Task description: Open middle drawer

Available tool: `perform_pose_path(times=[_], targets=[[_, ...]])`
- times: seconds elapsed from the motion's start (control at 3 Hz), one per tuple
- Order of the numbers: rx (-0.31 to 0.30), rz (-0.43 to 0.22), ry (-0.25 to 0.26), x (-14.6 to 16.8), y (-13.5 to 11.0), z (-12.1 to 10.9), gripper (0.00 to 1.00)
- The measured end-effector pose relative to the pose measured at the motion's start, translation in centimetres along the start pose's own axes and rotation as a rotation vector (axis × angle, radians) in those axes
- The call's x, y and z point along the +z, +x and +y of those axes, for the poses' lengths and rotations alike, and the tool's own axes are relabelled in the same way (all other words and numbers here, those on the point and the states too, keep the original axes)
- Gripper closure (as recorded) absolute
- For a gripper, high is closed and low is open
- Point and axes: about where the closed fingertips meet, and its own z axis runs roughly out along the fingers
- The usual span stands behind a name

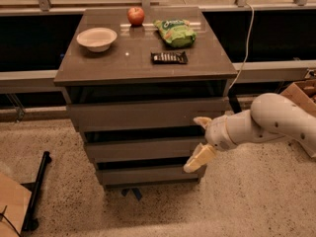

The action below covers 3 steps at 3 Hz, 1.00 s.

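Lying closest, at 7 o'clock in the view, are a brown cardboard sheet & a black stand on the speckled floor. A small blue bit pokes out under the bottom drawer at 6 o'clock.

Next is the white arm, reaching in from 3 o'clock. Its gripper is wide open. One finger is up by the top edge of the middle drawer, and the other is down by its bottom edge. Both are at the drawer's 3 o'clock end. Can't tell if they touch it.

The middle drawer sits btwn the wider top drawer & the smaller bottom drawer, w/ a dark gap above each front.

On the tabletop a dark candy bar is nearest. A white bowl sits at 10 o'clock of it, and a green snack bag at 12. A red apple is farthest back.

A white cable hangs at 2 o'clock in the view. A cardboard box sits at 3 o'clock, behind the arm.
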Motion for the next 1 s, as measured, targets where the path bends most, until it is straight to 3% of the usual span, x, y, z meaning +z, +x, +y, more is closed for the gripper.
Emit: perform_pose_path(times=[0.67, 1.0], targets=[[0.000, -0.052, -0.060, 7.0, 4.2, -1.3, 0.00], [0.037, -0.067, -0.088, 9.5, 6.2, -2.1, 0.00]])
